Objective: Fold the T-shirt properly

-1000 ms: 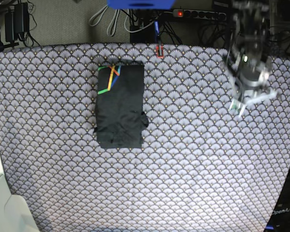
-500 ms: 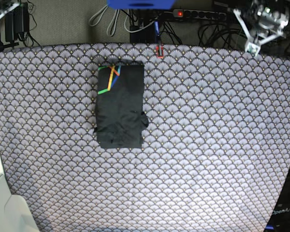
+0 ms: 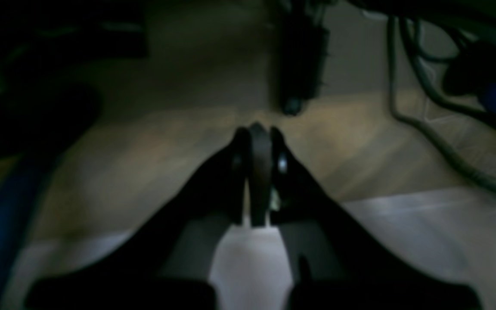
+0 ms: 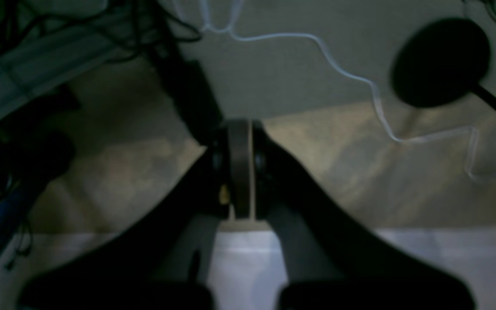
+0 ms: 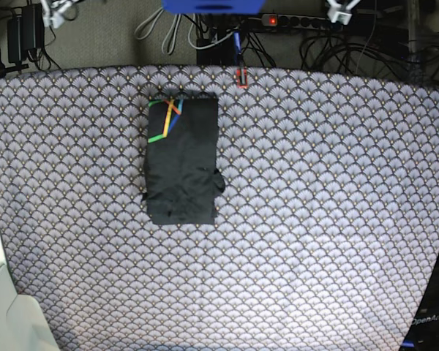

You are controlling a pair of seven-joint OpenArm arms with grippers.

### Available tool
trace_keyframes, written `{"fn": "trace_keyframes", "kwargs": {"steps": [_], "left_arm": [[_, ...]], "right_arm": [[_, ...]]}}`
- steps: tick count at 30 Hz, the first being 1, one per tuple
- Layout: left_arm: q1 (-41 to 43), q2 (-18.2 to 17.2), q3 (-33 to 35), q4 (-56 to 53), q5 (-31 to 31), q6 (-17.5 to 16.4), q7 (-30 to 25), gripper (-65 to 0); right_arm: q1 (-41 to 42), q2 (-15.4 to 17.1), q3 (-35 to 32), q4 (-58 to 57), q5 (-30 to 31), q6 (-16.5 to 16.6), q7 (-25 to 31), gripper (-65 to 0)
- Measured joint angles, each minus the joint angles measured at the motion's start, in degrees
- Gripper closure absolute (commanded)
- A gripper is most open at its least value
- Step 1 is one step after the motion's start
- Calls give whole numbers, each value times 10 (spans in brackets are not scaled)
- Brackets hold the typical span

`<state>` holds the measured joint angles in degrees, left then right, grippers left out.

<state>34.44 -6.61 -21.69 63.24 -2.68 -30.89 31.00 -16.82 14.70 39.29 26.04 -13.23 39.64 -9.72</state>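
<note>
Left gripper (image 3: pixel 256 172): jaws pressed together with nothing between them — the dark fingers meet at the tips. In the left wrist view it points at a dim floor area beyond the table edge, with a black hanging block (image 3: pixel 302 56) just past the tips and grey cables (image 3: pixel 429 133) trailing to one side.

Right gripper (image 4: pixel 239 168): jaws likewise closed flat on each other, holding nothing. The right wrist view shows it over the pale table edge, facing a thin white cable (image 4: pixel 360 82) that loops across the floor and a round black object (image 4: pixel 441 60) on a stalk.

Grippers from the base view: only small pale pieces show at the top edge, the left gripper at the upper left and the right gripper at the upper right, both well apart from the cloth work area.

T-shirt (image 5: pixel 181 162): folded into a compact upright black rectangle, lying flat on the tablecloth (image 5: pixel 314 219) left of centre and toward the far edge. Its rainbow line print (image 5: pixel 166 117) sits at the far left corner. A small flap of fabric pokes out of the right side, and the near edge is a little uneven.

Around it: a red clip (image 5: pixel 241 76) at the far table edge and a power strip (image 5: pixel 300 22) with a lit switch behind the table.

In the way: nothing lies on the shirt — neither arm is near it.
</note>
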Motion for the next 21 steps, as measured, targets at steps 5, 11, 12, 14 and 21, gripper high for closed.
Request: {"fn": "trace_keyframes", "kwargs": {"steps": [5,11,12,14,21], "left_arm": [[-92,-1,30,-236,73,6,-131,-3],[-207,-3,35,-439,90,85,-217,-3],[-221,-3,34,-455,89,96,-228,-3],[-240,-2,34,-468,88,119,-242,-3],[-309,3,34,-536,91,233,-240,-3]], "right_arm": [[8,-31,-120,-13,-3,-5,22,0],[14,-78,-221,-13,1,-172,69,0],[14,-80,-231,-13,0,-210,70,0],[19,-86,-235,-16,-3,-242,65,0],[95,-100,-236,-146,1,-328,137,0]]}}
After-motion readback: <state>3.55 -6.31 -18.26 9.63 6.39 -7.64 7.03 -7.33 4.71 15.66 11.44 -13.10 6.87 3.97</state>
